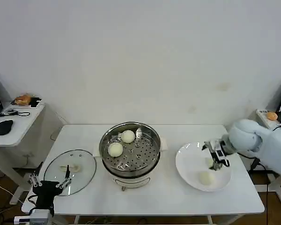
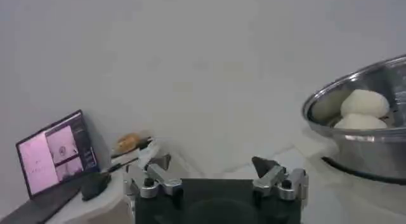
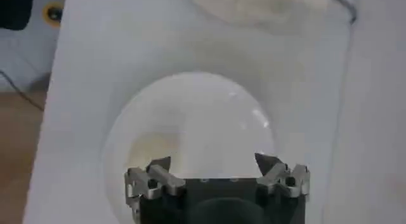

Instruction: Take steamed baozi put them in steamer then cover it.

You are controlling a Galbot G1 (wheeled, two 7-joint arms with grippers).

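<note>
Baozi [image 1: 115,149] sit two in the steamer [image 1: 152,140] at mid-table, on the perforated tray, while two more wait on the white plate [image 1: 189,159] to its right, one [image 1: 206,177] near the front rim. In the head view the right gripper [image 1: 216,158] hovers over the plate beside the other bun, likely lining up a pick; the left gripper [image 1: 50,182] idles near the glass lid [image 1: 82,166], handy for covering later.

From the left wrist, the left gripper [image 2: 216,181] shows fingers apart, empty, with the steamer [image 2: 374,149] and its buns [image 2: 364,103] beyond.

From the right wrist, the right gripper [image 3: 217,179] is spread wide above the plate [image 3: 190,117], holding nothing. Round buns have no long axis or heading.
</note>
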